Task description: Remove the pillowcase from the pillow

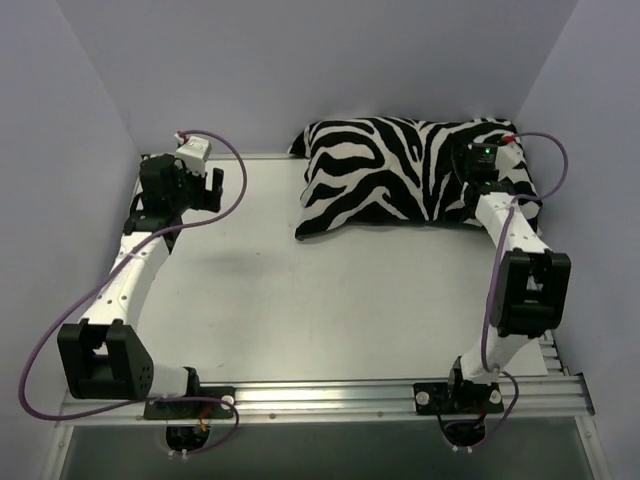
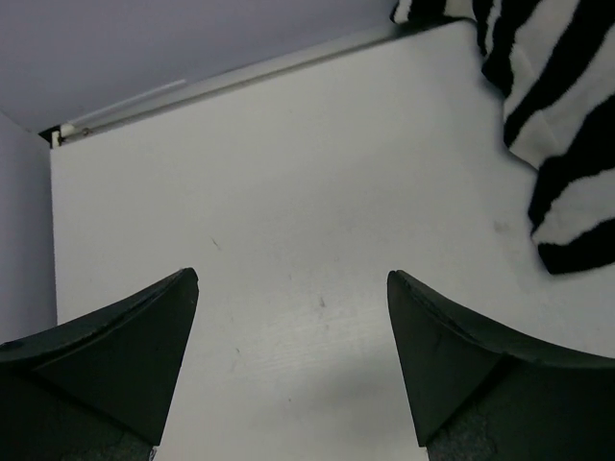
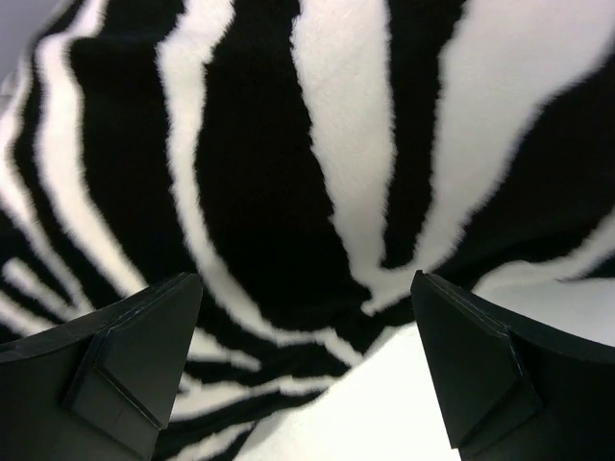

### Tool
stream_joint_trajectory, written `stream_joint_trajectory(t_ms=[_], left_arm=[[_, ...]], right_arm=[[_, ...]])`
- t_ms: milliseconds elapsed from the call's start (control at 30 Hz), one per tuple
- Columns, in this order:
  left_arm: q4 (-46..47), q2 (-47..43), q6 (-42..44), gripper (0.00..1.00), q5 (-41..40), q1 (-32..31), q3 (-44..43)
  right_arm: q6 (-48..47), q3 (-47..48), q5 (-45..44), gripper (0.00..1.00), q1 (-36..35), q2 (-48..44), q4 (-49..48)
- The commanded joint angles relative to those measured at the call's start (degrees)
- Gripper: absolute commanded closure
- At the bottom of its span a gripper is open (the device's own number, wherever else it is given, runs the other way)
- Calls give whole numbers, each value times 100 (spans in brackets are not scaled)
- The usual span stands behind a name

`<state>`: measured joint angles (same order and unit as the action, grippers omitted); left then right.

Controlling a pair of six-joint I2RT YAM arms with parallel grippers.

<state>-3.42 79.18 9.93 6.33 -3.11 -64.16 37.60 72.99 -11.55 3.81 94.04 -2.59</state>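
Zebra-striped pillowcase (image 1: 405, 175) sits plump at the far right of the white surface (image 1: 300, 290), up against the back wall, stripes facing up. Over on the far left, the left gripper (image 2: 291, 279) hangs above bare surface, jaws released and spread wide, nothing between them, the cover's corner off to its right. Now the right gripper (image 3: 306, 283): it's poised over the right end of the pillowcase, close by its near edge, jaws apart too, gripping nothing, stripes filling the gap between them.
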Motion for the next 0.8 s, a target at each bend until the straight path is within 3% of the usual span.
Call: stream_joint_trajectory(t_ms=[0, 133, 267, 300, 367, 400, 467, 567, 767], left_arm=[[-2547, -148, 351, 10, 677, -49, -868], [-3733, -349, 386, 10, 379, -31, -1590], [-4087, -736, 483, 10, 386, -23, -1591], [-4122, -824, 492, 10, 387, -31, -1556], [-4254, -1018, 483, 9, 404, -31, -1486], [-4298, -1070, 440, 9, 404, -23, -1433], [-4421, -1194, 413, 10, 404, -14, -1380], [-4553, -1247, 360, 9, 387, -14, -1371], [-4747, -1326, 290, 10, 325, -5, -1573]], right_arm=[[362, 890, 364, 0, 49, 927, 672], [379, 1831, 750, 10, 32, 1941, 839], [458, 2166, 1593, 36, 32, 2522, 471], [467, 2210, 1786, 51, 32, 2619, 461], [458, 2246, 1893, 65, 23, 2585, 418], [432, 2202, 1937, 84, 23, 2419, 391], [231, 2184, 1885, 100, 5, 1972, 408], [-164, 2298, 1543, 100, -82, 1365, 548], [-1737, 3501, 735, 100, -582, -113, 1058]])
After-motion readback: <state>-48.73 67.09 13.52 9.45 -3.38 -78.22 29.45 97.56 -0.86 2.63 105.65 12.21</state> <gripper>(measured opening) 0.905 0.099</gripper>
